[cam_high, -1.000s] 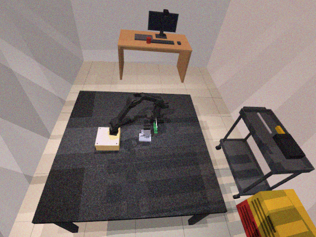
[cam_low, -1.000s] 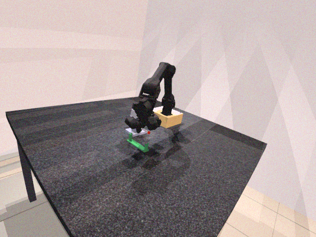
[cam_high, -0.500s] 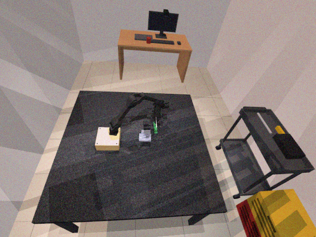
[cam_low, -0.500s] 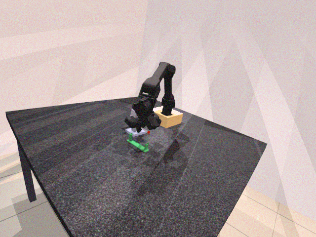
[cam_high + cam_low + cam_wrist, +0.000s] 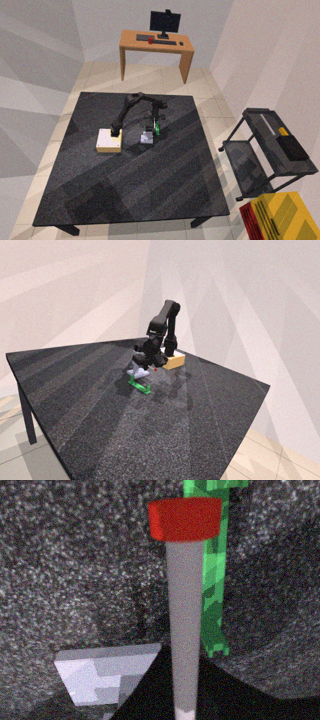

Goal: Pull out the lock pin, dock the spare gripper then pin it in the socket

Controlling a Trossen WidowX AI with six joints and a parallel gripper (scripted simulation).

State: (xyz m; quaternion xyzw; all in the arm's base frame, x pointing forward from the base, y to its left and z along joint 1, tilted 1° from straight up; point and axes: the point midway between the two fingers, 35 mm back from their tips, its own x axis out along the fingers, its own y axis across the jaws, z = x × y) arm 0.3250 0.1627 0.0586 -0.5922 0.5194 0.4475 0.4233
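Note:
My gripper (image 5: 154, 120) (image 5: 148, 366) (image 5: 173, 653) is shut on the lock pin (image 5: 154, 123) (image 5: 185, 605), a grey rod with a red head (image 5: 155, 369) (image 5: 185, 520). The pin is held above the table, clear of the green cradle (image 5: 157, 128) (image 5: 139, 387) (image 5: 215, 570), which is empty. The pale lavender mount (image 5: 146, 140) (image 5: 138, 373) (image 5: 95, 677) stands beside the cradle. A dark part (image 5: 149, 128) shows at the mount's upper side, perhaps the spare gripper; how it sits in the socket cannot be told. The arm hides much of the mount in the exterior view.
The arm's base stands on a cream box (image 5: 108, 139) (image 5: 175, 361) to one side of the mount. The green cradle's upright ends stick up from the black table (image 5: 144, 180) (image 5: 180, 433). A desk, a cart and a yellow cabinet stand off the table.

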